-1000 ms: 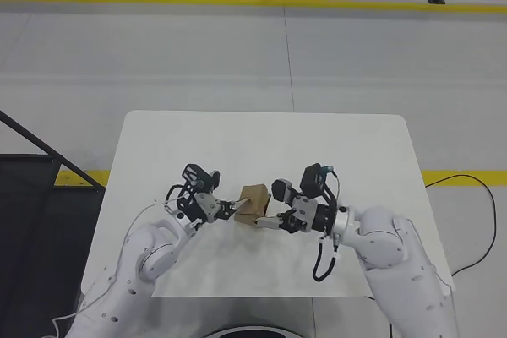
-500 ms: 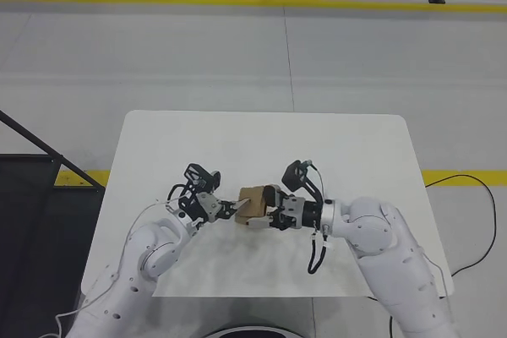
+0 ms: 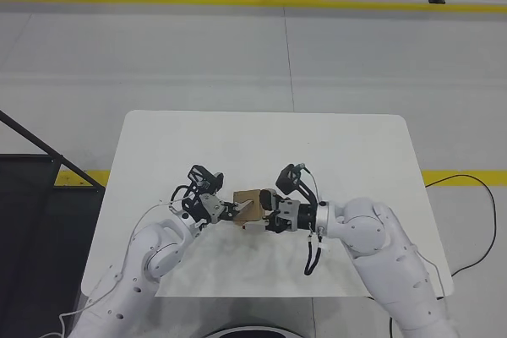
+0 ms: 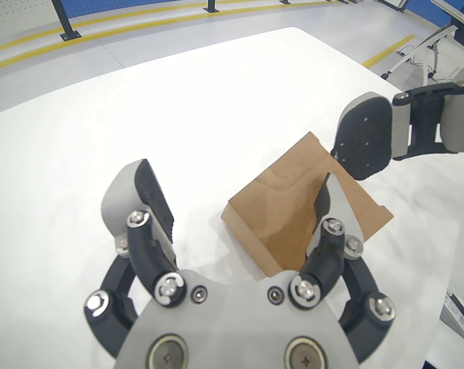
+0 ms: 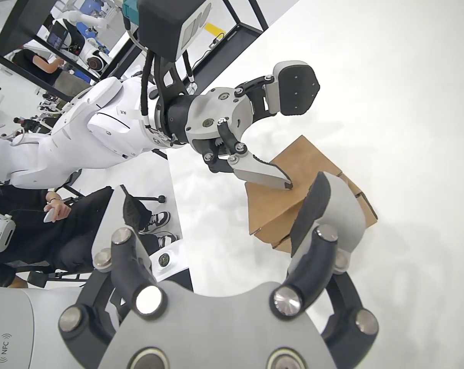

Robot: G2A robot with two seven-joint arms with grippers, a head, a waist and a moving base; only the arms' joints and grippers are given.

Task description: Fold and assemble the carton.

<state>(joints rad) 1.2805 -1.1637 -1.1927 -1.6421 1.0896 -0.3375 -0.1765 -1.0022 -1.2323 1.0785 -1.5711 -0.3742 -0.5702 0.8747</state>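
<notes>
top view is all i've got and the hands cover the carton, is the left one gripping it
Observer: No. The left hand is open. One finger lies on top of the carton, and the other is off to the side over the table.
Operator: ok and the right hand
Observer: The right hand is open too. One pad sits at the carton's far corner and seems to touch it.
Operator: is it box shaped yet
Observer: Not by the look of the right wrist view. The top panel slopes over creased layers, and no closed box shows.
</notes>
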